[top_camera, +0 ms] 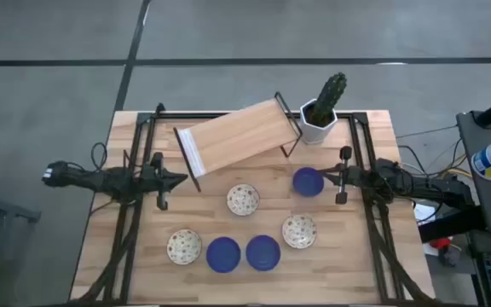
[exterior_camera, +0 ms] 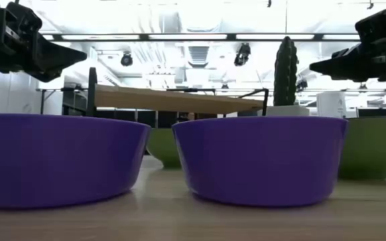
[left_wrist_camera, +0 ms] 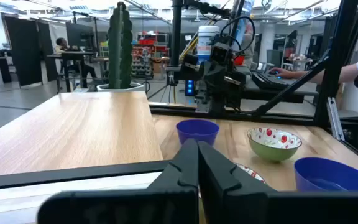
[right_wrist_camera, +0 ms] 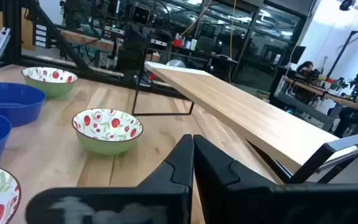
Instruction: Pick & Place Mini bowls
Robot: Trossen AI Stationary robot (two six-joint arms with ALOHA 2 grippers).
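Two blue mini bowls fill my low view, hiding most patterned bowls and the fourth-o'clock table, while my left gripper at nine and right gripper at three hover with jaws closed, empty, a third blue bowl just beside the right.

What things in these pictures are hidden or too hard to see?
- Low view: two blue bowls fill the front and hide most of the patterned bowls and the table behind them.
- Low view: the cactus pot is mostly hidden behind the right blue bowl; only the cactus stands clear.
- High view: the table beneath the wooden shelf is covered.
- Left wrist view: a patterned bowl is mostly hidden behind the left gripper fingers.
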